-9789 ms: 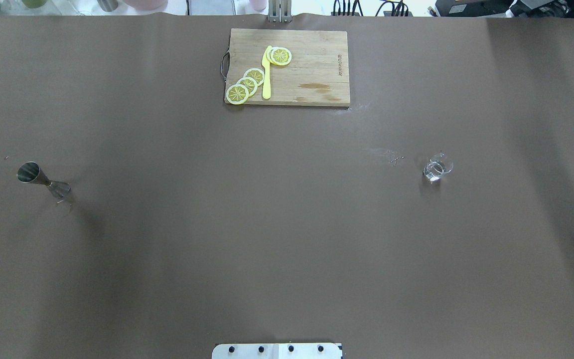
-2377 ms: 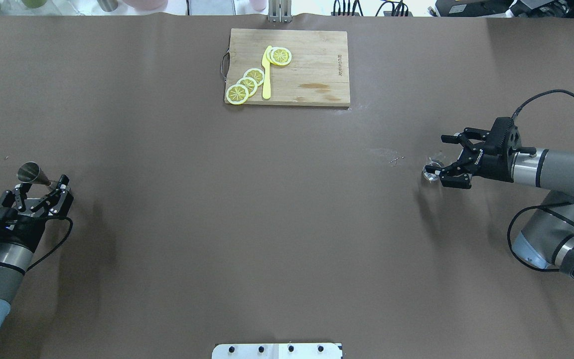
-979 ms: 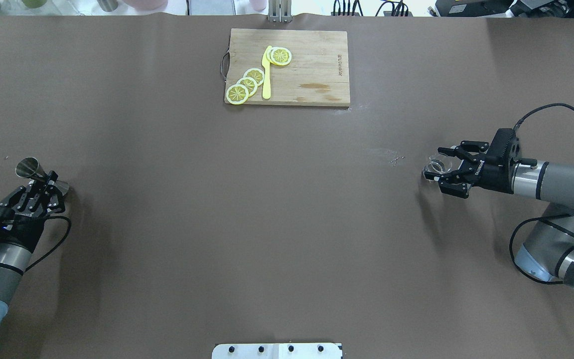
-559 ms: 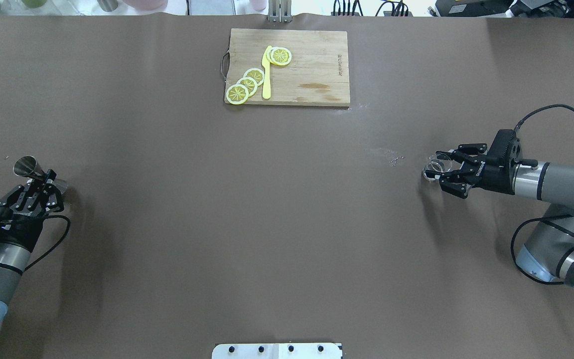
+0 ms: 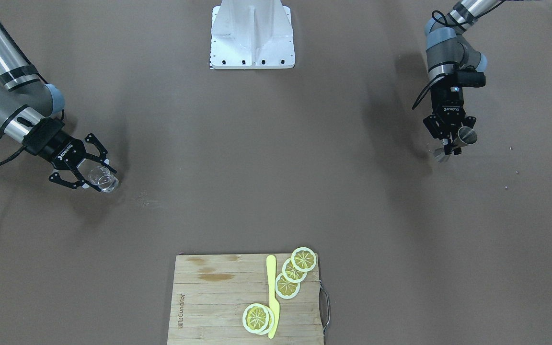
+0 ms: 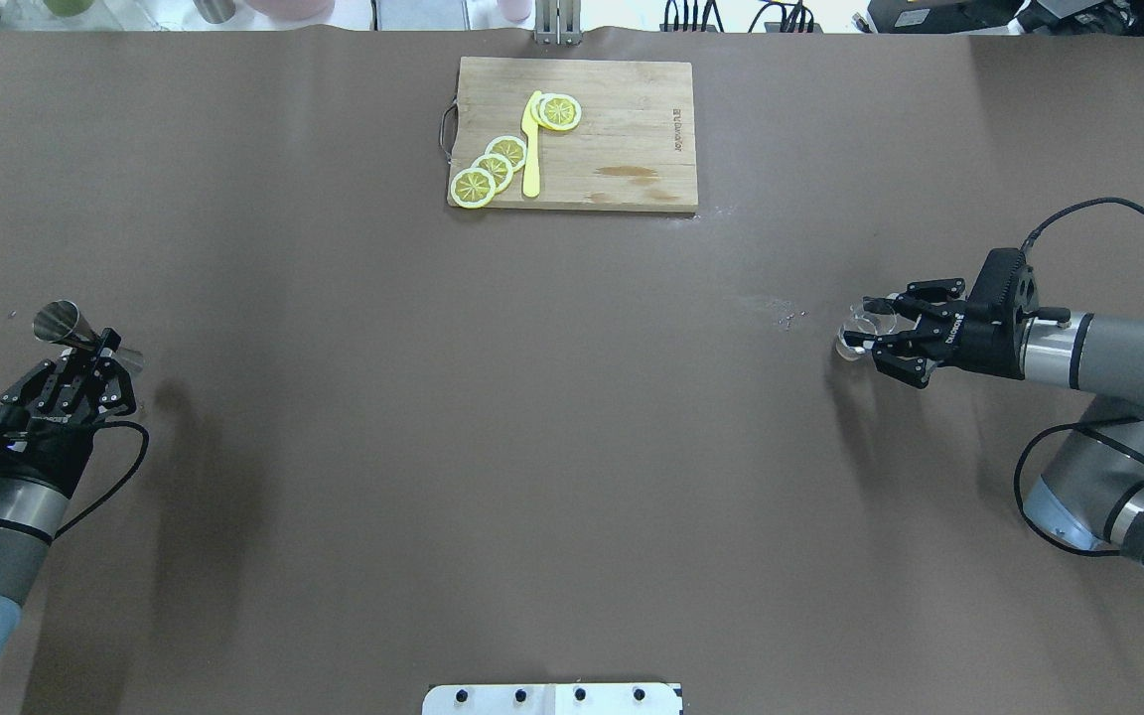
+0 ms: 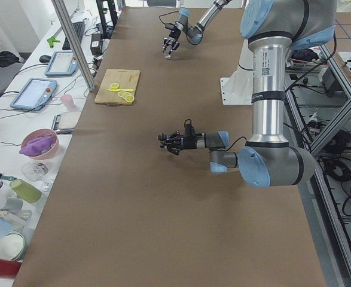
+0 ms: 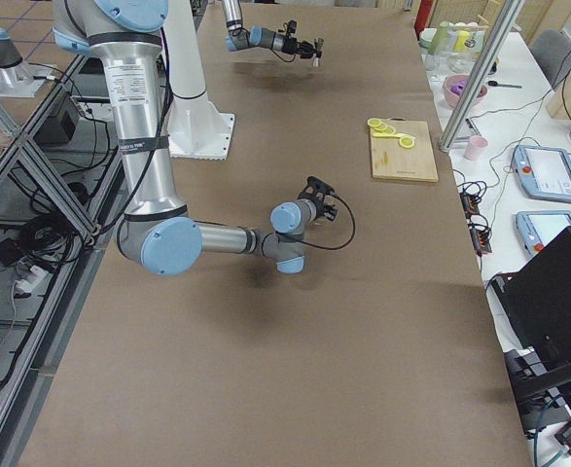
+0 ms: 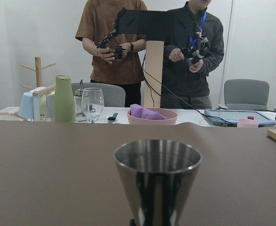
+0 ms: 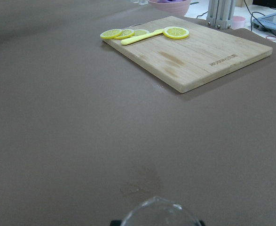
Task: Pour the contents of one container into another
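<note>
One jigger [image 6: 58, 323] and one glass [image 6: 852, 336] are here, far apart at the two ends of the table [image 6: 552, 447]. The left gripper [image 6: 100, 348] has its fingers closed tight on the waist of the jigger, which shows its open mouth to the wrist camera. The right gripper [image 5: 105, 179] comes from the side and its two fingers press on the glass, one on each side. At the far edge lies one board [image 6: 622, 119] with five lemon slices [image 6: 493, 169] (two overlap) and one yellow knife [image 6: 531, 149]. Two people [image 9: 112, 42] stand behind.
</note>
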Controlling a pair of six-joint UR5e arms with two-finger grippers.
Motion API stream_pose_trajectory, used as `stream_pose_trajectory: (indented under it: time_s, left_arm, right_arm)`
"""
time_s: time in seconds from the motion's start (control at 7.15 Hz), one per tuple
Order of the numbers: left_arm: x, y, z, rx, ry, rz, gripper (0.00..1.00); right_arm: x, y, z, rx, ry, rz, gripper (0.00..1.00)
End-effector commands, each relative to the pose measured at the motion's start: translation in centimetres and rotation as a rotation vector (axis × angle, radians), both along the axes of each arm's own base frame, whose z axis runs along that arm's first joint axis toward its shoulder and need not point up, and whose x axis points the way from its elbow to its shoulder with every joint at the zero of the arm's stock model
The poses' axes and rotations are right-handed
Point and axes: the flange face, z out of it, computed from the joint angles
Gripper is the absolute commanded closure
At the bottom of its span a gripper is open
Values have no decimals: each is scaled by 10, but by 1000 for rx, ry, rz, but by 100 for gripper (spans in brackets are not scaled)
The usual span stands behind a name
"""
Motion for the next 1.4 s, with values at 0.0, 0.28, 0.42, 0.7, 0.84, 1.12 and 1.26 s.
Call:
stream_pose_trajectory:
  time_s: [0.0,0.28,0.42,0.7,0.84,1.12,1.26]
  left_arm:
    - [0,0,-33,25,-45,13,100]
    - [-2,-2,-65,49,-55,51,100]
    - [-6,-7,-80,67,-75,45,100]
    - [0,-31,-103,69,-107,21,100]
    - [5,-47,-121,74,-122,14,100]
    - [11,-75,-154,90,-164,-14,100]
    - [18,-90,-171,91,-166,-12,100]
  right_arm:
    - [9,-12,-37,18,18,-76,100]
    - [-1,-39,-96,-32,68,-118,100]
    - [-11,-55,-116,-11,72,-112,100]
    - [-20,-89,-160,86,156,-124,100]
    - [-19,-100,-178,148,198,-151,100]
    - [-19,-104,-196,187,199,-158,100]
    - [0,-109,-203,201,187,-169,100]
